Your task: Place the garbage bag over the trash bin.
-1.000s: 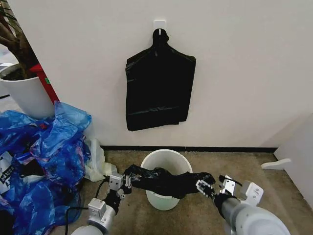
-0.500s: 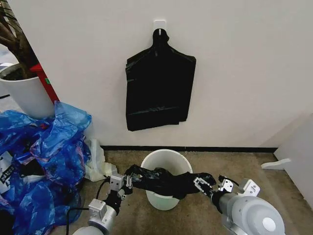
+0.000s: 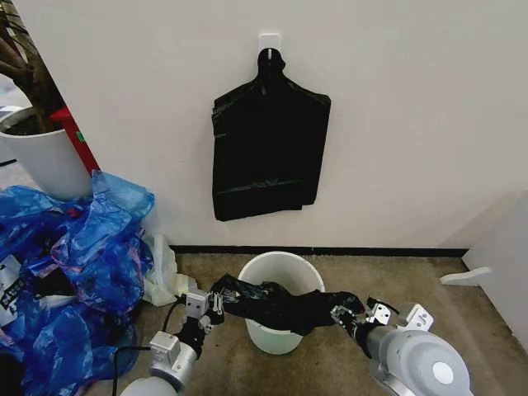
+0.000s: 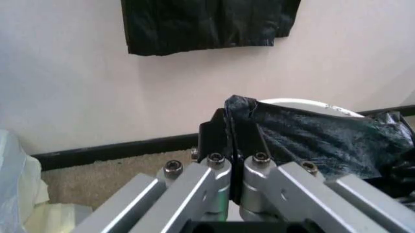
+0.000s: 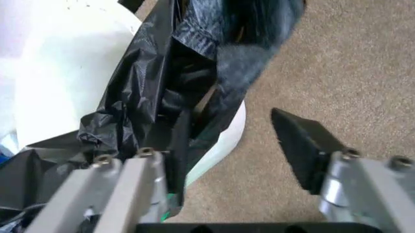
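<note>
Since a moment ago the right gripper (image 3: 356, 314) has begun closing, jaws still apart beside the garbage bag (image 3: 276, 304) | left gripper (image 3: 214, 304) jaws clamped on bag's other end | bag stretched across the trash bin (image 3: 278, 270) on the floor | no readable writing.

Right gripper (image 5: 236, 145) with its fingers (image 5: 302, 145) half open, one finger against the crumpled garbage bag (image 5: 172, 87), the other apart over brown carpet (image 5: 337, 63), glossy black film draped across the rim of the cream-white trash bin (image 5: 58, 73)
</note>
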### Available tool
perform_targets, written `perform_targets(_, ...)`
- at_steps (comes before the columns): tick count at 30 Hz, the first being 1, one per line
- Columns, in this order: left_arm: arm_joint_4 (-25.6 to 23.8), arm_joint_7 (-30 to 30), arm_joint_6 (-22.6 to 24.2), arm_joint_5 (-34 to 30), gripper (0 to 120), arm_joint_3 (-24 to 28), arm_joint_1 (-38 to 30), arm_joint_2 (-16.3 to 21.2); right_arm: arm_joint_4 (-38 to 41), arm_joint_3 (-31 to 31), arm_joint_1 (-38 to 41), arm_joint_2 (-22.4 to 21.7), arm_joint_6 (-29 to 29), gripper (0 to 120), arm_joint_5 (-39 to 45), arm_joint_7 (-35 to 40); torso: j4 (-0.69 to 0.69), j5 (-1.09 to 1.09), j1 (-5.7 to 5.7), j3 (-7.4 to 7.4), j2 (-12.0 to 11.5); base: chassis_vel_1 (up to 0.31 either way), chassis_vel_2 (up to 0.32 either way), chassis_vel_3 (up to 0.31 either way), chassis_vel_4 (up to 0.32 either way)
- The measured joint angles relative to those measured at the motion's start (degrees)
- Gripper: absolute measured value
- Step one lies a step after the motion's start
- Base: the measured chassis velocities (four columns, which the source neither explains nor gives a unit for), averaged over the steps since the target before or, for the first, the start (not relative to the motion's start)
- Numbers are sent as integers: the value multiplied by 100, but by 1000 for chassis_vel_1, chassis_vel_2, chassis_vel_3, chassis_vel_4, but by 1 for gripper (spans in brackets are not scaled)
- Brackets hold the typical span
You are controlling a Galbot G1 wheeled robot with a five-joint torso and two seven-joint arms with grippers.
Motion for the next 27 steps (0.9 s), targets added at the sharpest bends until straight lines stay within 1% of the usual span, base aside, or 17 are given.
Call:
perform_targets(1, 0, 0, -1, -2, 0, 0, -2, -1, 0, -9, -24, 28, 7, 38, -13, -24, 0, 0, 0, 0, 0, 0, 0, 0, 0)
perform_targets(2, 0, 1, -2, -2, 0, 0, -3, -1, 1, -13, -33, 37, 12, 37, -14, -31, 0, 0, 0, 0, 0, 0, 0, 0, 0)
perform_targets(4, 6, 4, -5, -3, 0, 6, -3, -11, 50, -40, -63, 77, 83, 24, -10, -65, 0, 0, 0, 0, 0, 0, 0, 0, 0)
perform_targets(6, 11, 7, -6, -3, 0, 10, 1, -17, 65, -44, -64, 84, 102, 23, -3, -66, 0, 0, 0, 0, 0, 0, 0, 0, 0)
perform_targets(9, 46, 25, -21, 10, 0, 31, 30, -57, 120, -82, -58, 116, 192, 10, 21, -50, 0, 0, 0, 0, 0, 0, 0, 0, 0)
perform_targets(10, 49, 39, -28, 18, 0, 39, 51, -67, 150, -101, -63, 126, 219, 4, 23, -46, 1, 0, 0, 0, 0, 0, 0, 0, 0)
perform_targets(11, 49, 45, -31, 21, 0, 43, 63, -69, 174, -111, -72, 130, 235, 0, 26, -44, 0, 0, 0, 0, 0, 0, 0, 0, 0)
perform_targets(20, -44, 50, -44, 18, 0, 16, 194, -71, 396, -155, -138, 134, 338, 0, 45, 27, 0, 0, 0, 0, 0, 0, 0, 0, 0)
perform_targets(23, -224, 4, -31, -53, 0, -37, 393, -30, 709, -197, -232, 66, 396, 0, 123, 162, 0, 0, 0, 0, 0, 0, 0, 0, 0)
perform_targets(26, -444, -86, 39, -167, 0, -76, 582, 54, 806, -210, -374, -37, 397, 0, 277, 296, 0, 0, 0, 0, 0, 0, 0, 0, 0)
perform_targets(27, -444, -86, 39, -167, 0, -76, 582, 54, 806, -210, -374, -37, 397, 0, 277, 296, 0, 0, 0, 0, 0, 0, 0, 0, 0)
